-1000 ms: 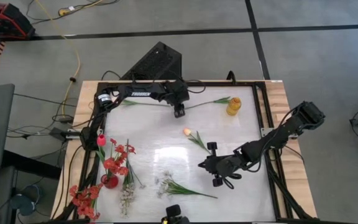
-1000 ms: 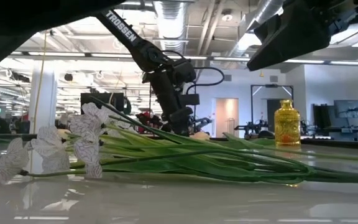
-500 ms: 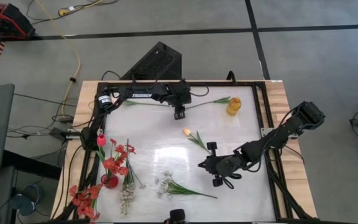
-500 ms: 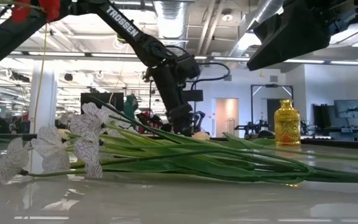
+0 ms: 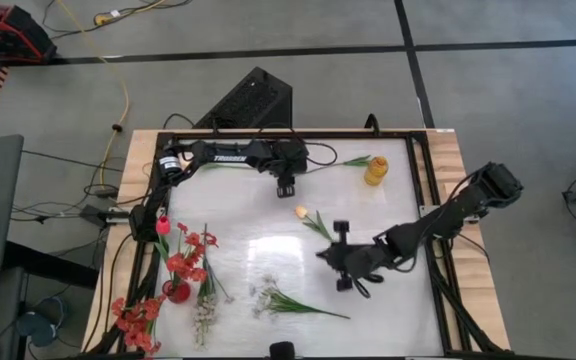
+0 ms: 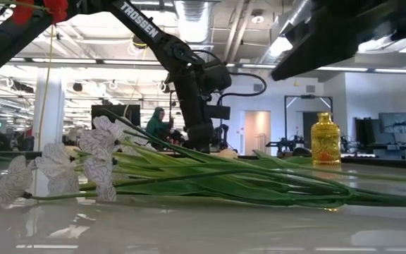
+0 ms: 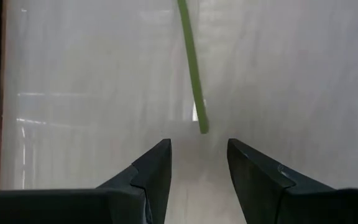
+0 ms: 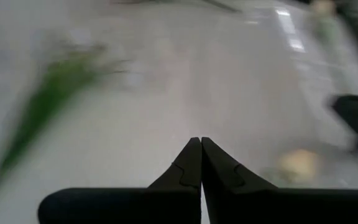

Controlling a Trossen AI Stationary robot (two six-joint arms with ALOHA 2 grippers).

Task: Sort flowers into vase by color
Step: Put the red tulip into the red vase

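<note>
Your left tool (image 7: 197, 163) gapes empty above the thin green plastic stem (image 7: 191, 65); light, bendy, pinch mid-stem. Right tool (image 8: 196, 163) closed, empty.

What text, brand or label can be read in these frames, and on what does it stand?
"TROSSEN": white letters on the left arm, clear in the low view.
The same white lettering on that arm in the high view is too small to read.
The yellow vase shows no readable label.
No other text is legible.
</note>
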